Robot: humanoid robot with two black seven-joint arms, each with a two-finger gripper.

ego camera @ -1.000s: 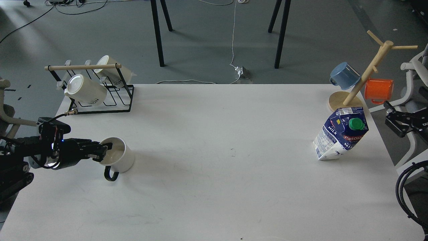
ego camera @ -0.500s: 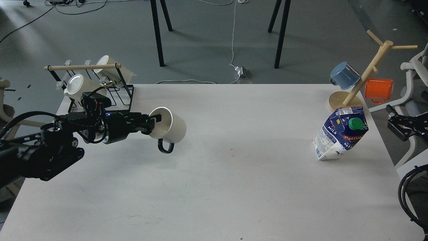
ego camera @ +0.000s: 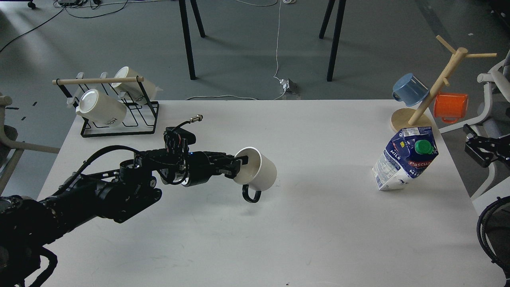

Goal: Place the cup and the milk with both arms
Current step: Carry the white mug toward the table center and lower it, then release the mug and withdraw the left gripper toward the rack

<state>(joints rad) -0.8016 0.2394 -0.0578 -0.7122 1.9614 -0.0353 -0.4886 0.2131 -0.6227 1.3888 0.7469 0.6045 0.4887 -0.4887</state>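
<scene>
a: what's the surface like?

b: a plain white table (ego camera: pixel 279 239), matte, faintly scuffed. beyond its far edge there's grey floor, black table legs (ego camera: pixel 187 36) and a white cable (ego camera: pixel 277 40) running to a plug block (ego camera: pixel 287 85).

a: and where is the cup?

b: the cup (ego camera: pixel 257 174) is near the middle of the table, raised off it and tipped with its mouth toward the left arm. the left gripper (ego camera: pixel 237 166) is clamped on its rim, one finger inside and one outside (black handle hanging below).

a: the milk?

b: the milk (ego camera: pixel 406 158) stands near the table's right edge, well apart from the cup, leaning, green cap facing the camera.

a: the other gripper?

b: the right gripper (ego camera: pixel 478 150) is off the table's right edge, dark and small; i can't tell how its fingers stand.

a: anything else on the table?

b: a black wire rack (ego camera: pixel 119 119) with two cream mugs at the far left corner, and a wooden mug tree (ego camera: pixel 434 89) with a blue mug (ego camera: pixel 410 89) and an orange mug (ego camera: pixel 451 107) at the far right.
</scene>
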